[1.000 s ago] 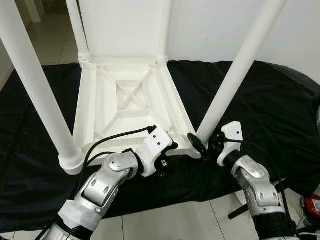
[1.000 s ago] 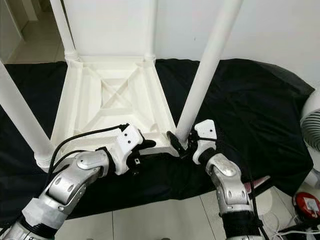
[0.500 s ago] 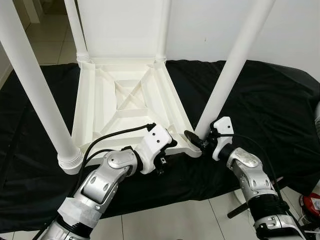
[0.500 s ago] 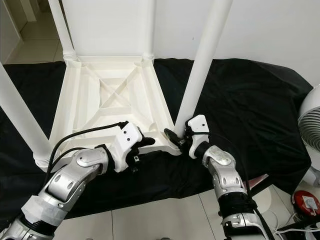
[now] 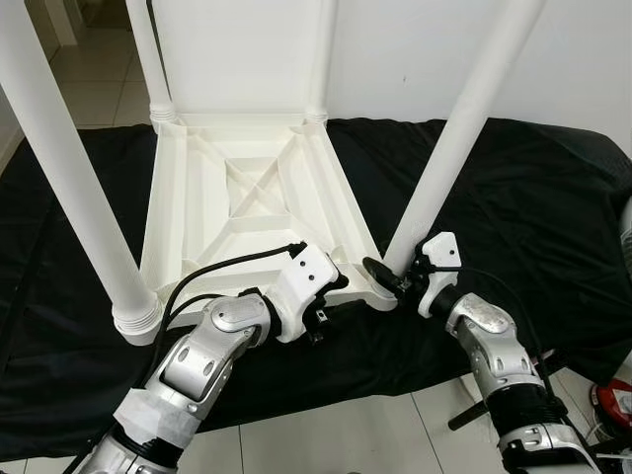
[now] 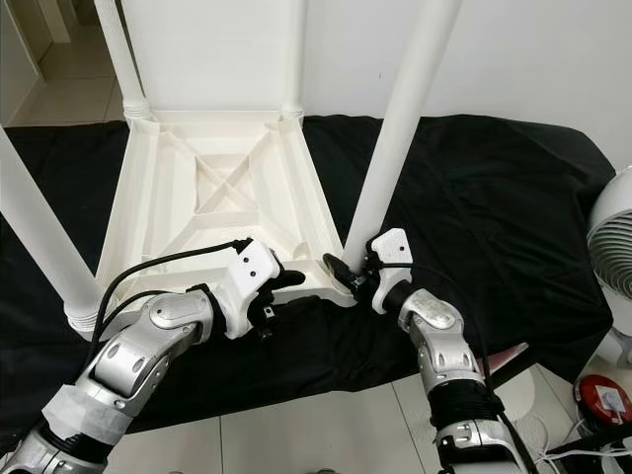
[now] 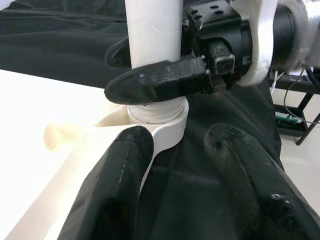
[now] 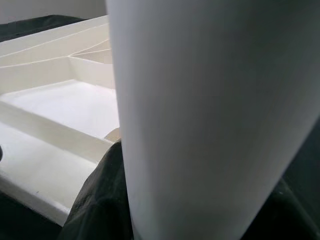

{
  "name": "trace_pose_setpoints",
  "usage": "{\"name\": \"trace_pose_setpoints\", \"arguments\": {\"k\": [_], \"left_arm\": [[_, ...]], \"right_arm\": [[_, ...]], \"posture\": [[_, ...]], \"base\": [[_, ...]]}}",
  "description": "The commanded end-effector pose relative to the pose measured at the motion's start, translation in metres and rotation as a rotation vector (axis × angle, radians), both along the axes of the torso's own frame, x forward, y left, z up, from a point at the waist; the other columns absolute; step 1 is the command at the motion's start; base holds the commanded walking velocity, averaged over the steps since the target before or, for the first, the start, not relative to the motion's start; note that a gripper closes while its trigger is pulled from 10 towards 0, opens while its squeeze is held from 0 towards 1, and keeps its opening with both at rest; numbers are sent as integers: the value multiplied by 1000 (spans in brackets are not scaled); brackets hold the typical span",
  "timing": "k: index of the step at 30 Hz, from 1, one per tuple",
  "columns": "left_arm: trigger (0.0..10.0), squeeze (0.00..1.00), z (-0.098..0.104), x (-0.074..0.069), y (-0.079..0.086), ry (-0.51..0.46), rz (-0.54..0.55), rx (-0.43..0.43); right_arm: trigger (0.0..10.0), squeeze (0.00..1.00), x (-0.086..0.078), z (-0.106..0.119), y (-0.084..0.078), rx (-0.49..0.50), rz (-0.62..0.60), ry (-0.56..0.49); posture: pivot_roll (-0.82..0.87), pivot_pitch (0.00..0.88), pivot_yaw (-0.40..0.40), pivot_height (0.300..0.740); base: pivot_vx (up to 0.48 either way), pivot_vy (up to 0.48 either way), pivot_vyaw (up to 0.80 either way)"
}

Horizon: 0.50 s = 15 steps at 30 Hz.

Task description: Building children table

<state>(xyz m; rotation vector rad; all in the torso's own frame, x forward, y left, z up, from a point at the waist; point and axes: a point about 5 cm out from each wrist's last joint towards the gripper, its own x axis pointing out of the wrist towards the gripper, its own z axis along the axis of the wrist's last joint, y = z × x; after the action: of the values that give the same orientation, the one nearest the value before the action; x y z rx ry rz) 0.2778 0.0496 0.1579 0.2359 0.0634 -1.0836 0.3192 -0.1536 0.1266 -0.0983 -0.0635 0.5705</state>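
Observation:
A white plastic children's table (image 5: 247, 197) lies upside down on a black cloth, its legs pointing up. My right gripper (image 5: 388, 276) is shut on the near-right leg (image 5: 459, 138) just above its screw socket at the table's corner. In the left wrist view its black fingers (image 7: 160, 80) clamp that leg (image 7: 152, 30). My left gripper (image 5: 331, 291) sits at the table's near rim beside that corner, open (image 7: 180, 200), one finger over the white rim and the other over the cloth. The right wrist view looks past the leg (image 8: 210, 115) onto the ribbed underside (image 8: 60, 105).
The near-left leg (image 5: 69, 178) and two far legs (image 5: 153, 59) stand upright. The black cloth (image 5: 533, 197) covers the low surface up to a white wall. A white fan (image 6: 614, 247) and a red object (image 6: 604, 400) are on the tiled floor at the right.
The right gripper has drawn slightly inward with the near-right leg, which now leans a little less to the right. The left arm has hardly moved.

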Motion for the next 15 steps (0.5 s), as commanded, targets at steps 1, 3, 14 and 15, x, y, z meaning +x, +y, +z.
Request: {"name": "trace_pose_setpoints", "arguments": {"k": [1, 3, 14, 15], "left_arm": [[10000, 0, 1, 2, 0, -2, -5, -8], [10000, 0, 1, 3, 0, -5, 2, -10], [10000, 0, 9, 7, -6, -23, 17, -41], [10000, 0, 10, 9, -7, -30, 21, -42]], "right_arm": [[0, 0, -3, -8, 4, -5, -66, 38], [0, 0, -6, -5, 7, 24, -116, 35], [0, 0, -24, -3, 31, 95, -380, 35], [0, 0, -25, -3, 34, 99, -403, 28]], "posture": [[45, 36, -66, 740], [47, 36, -70, 740], [47, 35, -53, 740], [49, 41, -49, 740]], "base": [[0, 0, 0], [0, 0, 0], [0, 0, 0], [0, 0, 0]]}}
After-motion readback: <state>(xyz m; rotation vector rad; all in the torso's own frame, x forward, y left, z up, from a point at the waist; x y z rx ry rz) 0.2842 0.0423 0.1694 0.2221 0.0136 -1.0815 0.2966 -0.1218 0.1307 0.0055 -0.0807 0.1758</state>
